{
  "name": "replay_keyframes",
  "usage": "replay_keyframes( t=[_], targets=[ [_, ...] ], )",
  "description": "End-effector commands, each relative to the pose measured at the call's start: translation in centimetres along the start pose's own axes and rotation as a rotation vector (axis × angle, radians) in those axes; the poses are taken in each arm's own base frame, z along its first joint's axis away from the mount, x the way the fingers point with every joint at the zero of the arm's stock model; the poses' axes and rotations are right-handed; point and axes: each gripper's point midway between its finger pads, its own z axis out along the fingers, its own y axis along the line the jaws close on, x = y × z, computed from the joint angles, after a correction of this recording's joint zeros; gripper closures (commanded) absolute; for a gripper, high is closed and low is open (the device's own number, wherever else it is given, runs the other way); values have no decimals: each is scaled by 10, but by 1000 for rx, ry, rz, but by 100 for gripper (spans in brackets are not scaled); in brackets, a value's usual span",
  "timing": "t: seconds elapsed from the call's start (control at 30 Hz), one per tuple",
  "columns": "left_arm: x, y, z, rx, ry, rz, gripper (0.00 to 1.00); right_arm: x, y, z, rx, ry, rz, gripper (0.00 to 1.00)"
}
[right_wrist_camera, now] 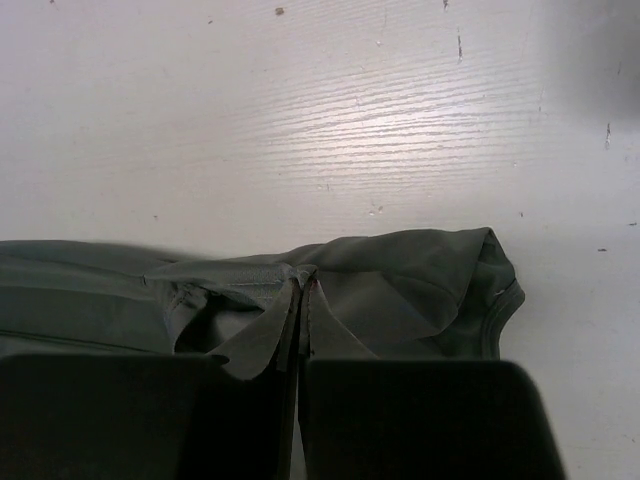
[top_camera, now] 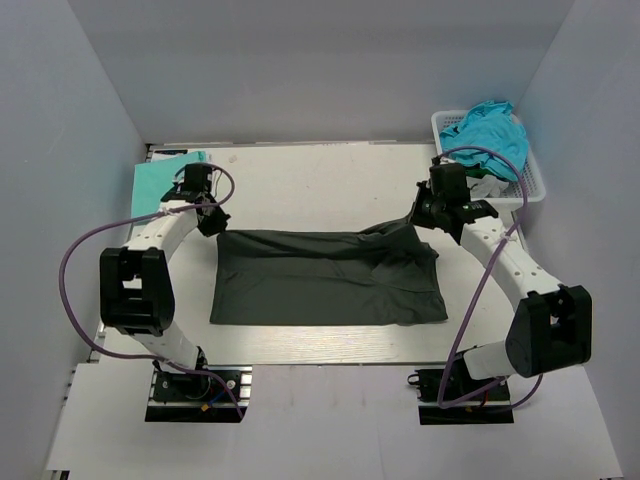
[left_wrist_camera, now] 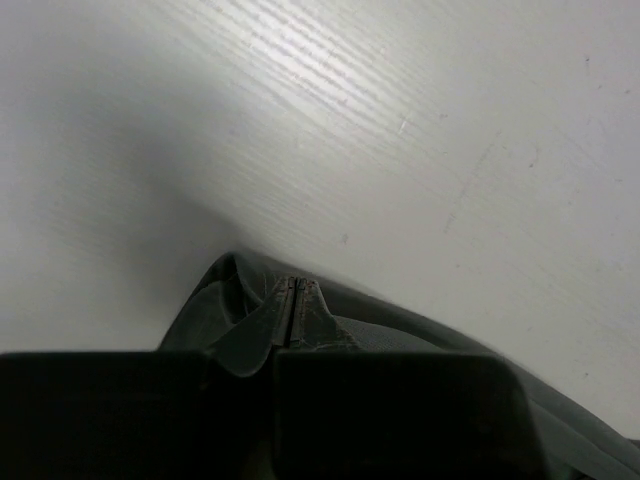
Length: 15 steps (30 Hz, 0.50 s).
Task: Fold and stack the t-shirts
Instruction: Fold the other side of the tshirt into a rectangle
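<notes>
The left pincer and right pincer each clench a far corner of a dark charcoal-grey cloth t-shirt spread mid-way across the white bench. A mint-green cloth shirt lies at the far-left corner. A teal cloth shirt fills the white plastic lattice basket at the far-right corner.

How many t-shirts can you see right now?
3: a dark shirt spread mid-table; a mint-green shirt at the far-left corner; a teal shirt in the basket, which may hide more.
</notes>
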Motion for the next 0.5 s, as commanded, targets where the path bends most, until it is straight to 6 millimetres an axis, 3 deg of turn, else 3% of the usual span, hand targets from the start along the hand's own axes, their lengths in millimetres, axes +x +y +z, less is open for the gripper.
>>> replay_keyframes(
  t=[0.0, 0.23, 0.47],
  targets=[
    [-1, 7, -18, -12, -37, -21, 100, -14, -1, -12, 3, -54, -13, 100],
    [35, 21, -19, 34, -3, -52, 100, 24, -7, -22, -34, -4, -7, 100],
    [56, 41, -20, 1, 16, -58, 100, 83, -23, -29, -35, 90, 52, 100]
  ],
)
